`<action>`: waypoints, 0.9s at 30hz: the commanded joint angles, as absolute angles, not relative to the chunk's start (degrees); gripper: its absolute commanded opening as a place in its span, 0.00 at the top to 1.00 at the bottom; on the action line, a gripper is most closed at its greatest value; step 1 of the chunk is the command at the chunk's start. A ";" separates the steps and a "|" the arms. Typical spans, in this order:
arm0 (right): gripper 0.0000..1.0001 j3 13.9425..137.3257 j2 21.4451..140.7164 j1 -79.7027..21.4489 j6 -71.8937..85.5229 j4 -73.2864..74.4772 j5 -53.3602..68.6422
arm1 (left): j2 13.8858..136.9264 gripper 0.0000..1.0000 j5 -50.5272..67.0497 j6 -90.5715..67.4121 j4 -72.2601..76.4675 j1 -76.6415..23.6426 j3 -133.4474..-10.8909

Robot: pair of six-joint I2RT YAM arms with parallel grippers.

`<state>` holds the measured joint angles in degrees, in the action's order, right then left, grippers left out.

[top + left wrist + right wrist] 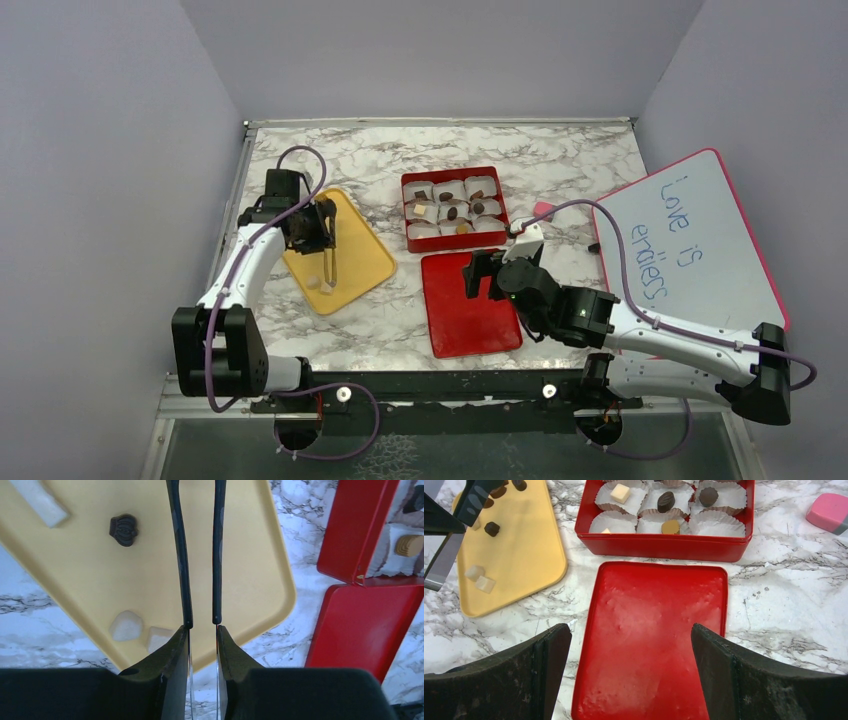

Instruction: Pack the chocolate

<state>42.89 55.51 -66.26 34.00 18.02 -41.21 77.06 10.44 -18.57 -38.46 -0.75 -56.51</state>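
Observation:
Chocolates lie on the yellow tray (365, 255): a dark crown-shaped piece (123, 529) and two cream cubes (126, 625), also in the right wrist view (475, 572). My left gripper (320, 232) is shut on thin black-tipped tongs (216, 555) and hovers over the tray. The tong arms stand slightly apart, and their tips are out of the left wrist view. The red box (664, 547) of white paper cups holds several dark and cream pieces. My right gripper (631, 645) is open and empty above the flat red lid (659, 630).
A pink eraser (829, 511) lies right of the box. A pink-framed whiteboard (690, 235) with writing covers the right side. The lid (470, 303) lies just in front of the box (455, 244). Grey walls enclose the marble table.

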 commanded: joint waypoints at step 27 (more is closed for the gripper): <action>0.05 45.38 52.17 -66.10 34.08 20.09 -44.20 | 84.82 0.77 26.04 -23.41 -23.77 -26.70 -67.73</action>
